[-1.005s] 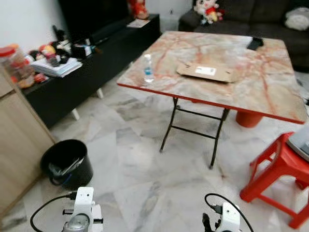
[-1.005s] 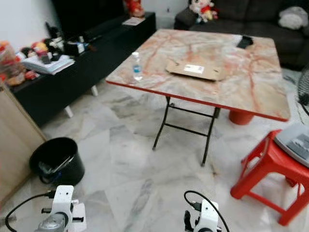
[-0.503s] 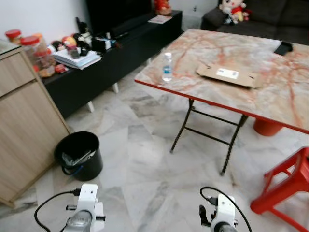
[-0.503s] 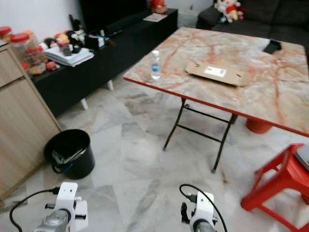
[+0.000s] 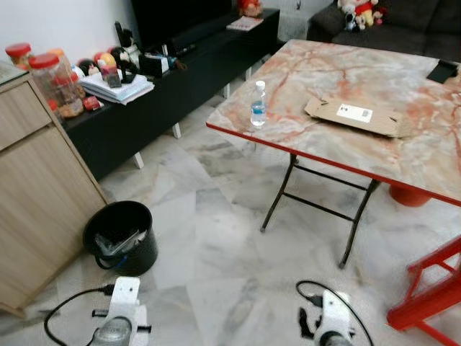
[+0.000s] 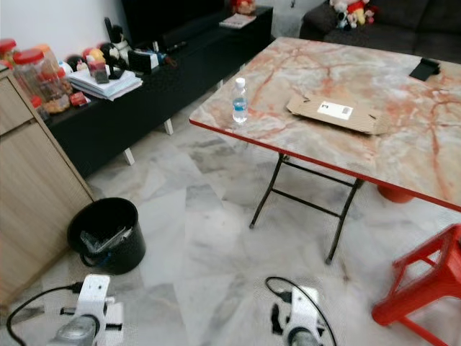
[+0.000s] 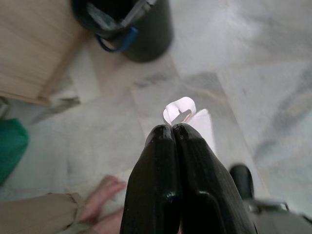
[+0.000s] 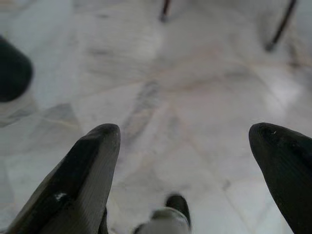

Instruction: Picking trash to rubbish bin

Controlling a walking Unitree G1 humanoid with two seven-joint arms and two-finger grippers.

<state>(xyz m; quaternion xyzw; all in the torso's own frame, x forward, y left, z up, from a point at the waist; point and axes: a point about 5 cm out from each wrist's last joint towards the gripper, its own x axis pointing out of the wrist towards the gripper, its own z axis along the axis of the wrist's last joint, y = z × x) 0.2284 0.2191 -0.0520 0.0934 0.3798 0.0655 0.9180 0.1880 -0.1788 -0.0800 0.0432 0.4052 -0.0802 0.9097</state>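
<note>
A black rubbish bin (image 5: 121,236) stands on the marble floor beside a wooden cabinet (image 5: 36,202), with a bag and scraps inside. In the left wrist view my left gripper (image 7: 173,128) hangs low over the floor, shut on a small curled white scrap of paper (image 7: 180,108); the bin (image 7: 131,24) lies ahead of it. My right gripper (image 8: 185,139) is open above bare floor, its fingers (image 8: 92,161) wide apart with nothing between them. A water bottle (image 5: 258,104) and a flat cardboard piece (image 5: 353,115) rest on the folding table (image 5: 418,166).
A black TV console (image 5: 166,79) with clutter runs along the left wall. A red plastic stool (image 5: 432,288) stands at the right. A person's bare foot (image 7: 105,190) is on the floor close behind my left gripper. Open floor lies between the bin and the table.
The camera has swung left and closed in: the bin and cabinet now sit fuller in view and the table has slid right. Both arms have shifted a little.
</note>
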